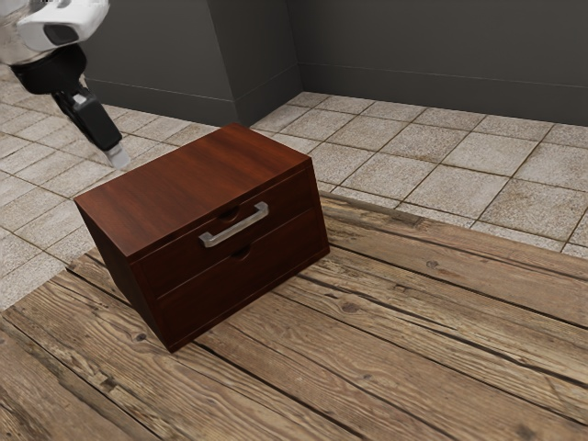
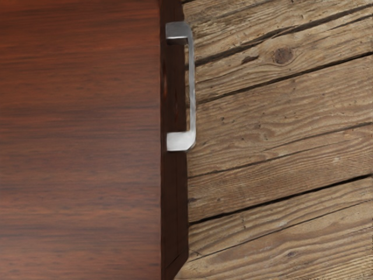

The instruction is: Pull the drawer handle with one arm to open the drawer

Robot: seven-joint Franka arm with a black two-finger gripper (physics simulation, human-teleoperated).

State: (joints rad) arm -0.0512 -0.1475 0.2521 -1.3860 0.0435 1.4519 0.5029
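Grey wall (image 1: 413,37) and tiled floor (image 1: 441,156) are seen behind; a plank table (image 1: 413,322) is in front, with the cabinet (image 1: 197,179) set on it at an angle.

The gripper (image 1: 117,158) is held above and behind the cabinet's back edge, toward the exterior view's left, pointing down, clear of everything. Open or closed can't be told from this angle. Nothing is seen held.

The wrist view looks straight down on the cabinet top, with the handle (image 2: 190,87) projecting past the front edge over the planks. The hand is likely parked high so the handle can be located before descent.

The handle (image 1: 234,225), a metal bar, is mounted on the upper drawer (image 1: 285,204). That drawer is seen flush with the lower drawer (image 1: 248,280), so it is judged shut; the pull is not yet started.

Next, the hand must be brought over the top and down in front, then closed across the bar. The bar stands off the front, so room for a grip is expected.
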